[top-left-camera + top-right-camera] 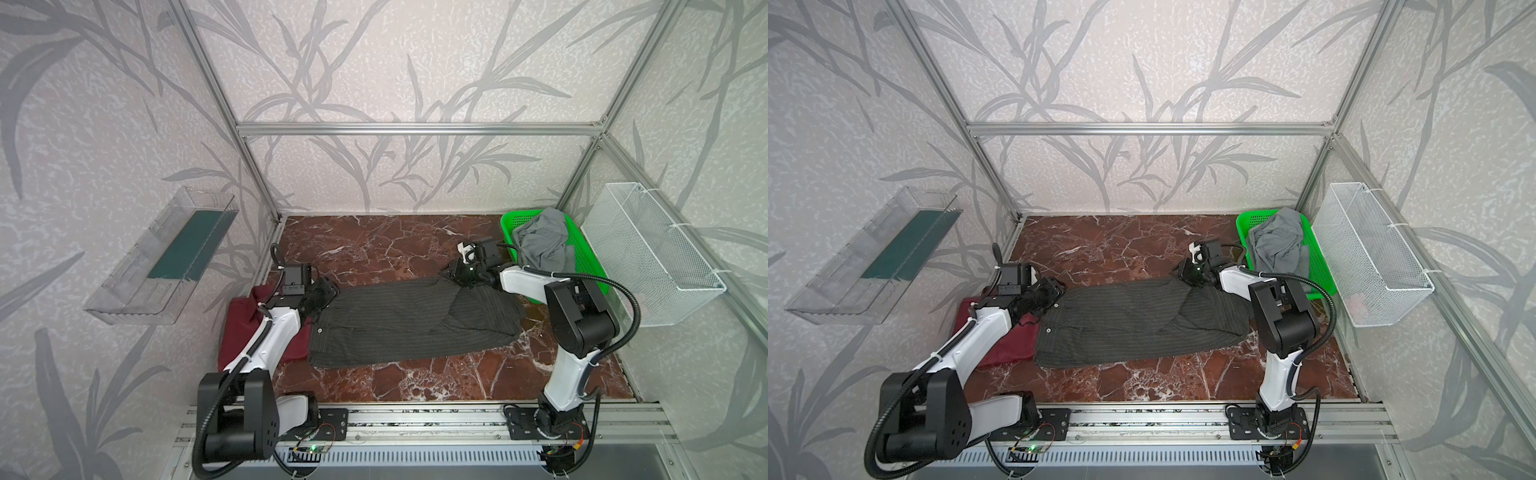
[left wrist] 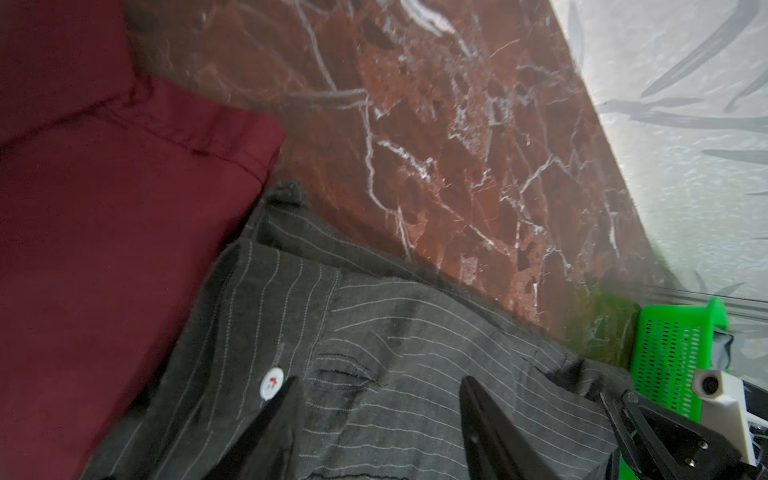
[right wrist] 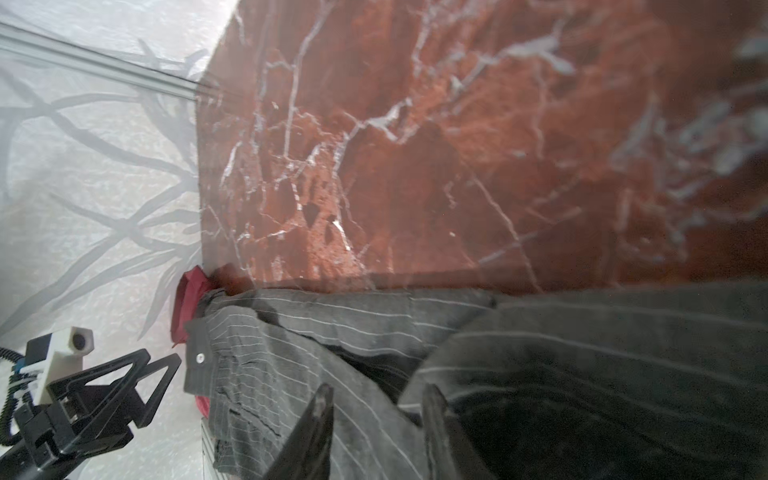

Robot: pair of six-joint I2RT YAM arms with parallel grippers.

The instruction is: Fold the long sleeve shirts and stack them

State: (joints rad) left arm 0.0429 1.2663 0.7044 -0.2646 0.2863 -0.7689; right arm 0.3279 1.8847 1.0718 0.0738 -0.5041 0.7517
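The charcoal pinstriped shirt [image 1: 395, 320] [image 1: 1133, 320] lies lengthwise across the middle of the marble table, with one part folded over on its right half. The maroon shirt [image 1: 241, 316] [image 1: 1017, 338] lies folded at the left, partly under my left arm and touching the charcoal one. My left gripper [image 1: 328, 291] [image 2: 380, 380] hangs open low over the charcoal shirt's far left corner, beside a white button [image 2: 272, 381]. At the shirt's far right edge my right gripper [image 1: 451, 274] [image 3: 378, 388] stands with its jaws apart, astride a fold of striped cloth.
A green basket [image 1: 588, 257] holding a crumpled grey cloth [image 1: 540, 245] stands at the back right, just behind my right wrist. A white wire basket [image 1: 652, 253] hangs on the right wall and a clear bin [image 1: 162, 257] on the left wall.
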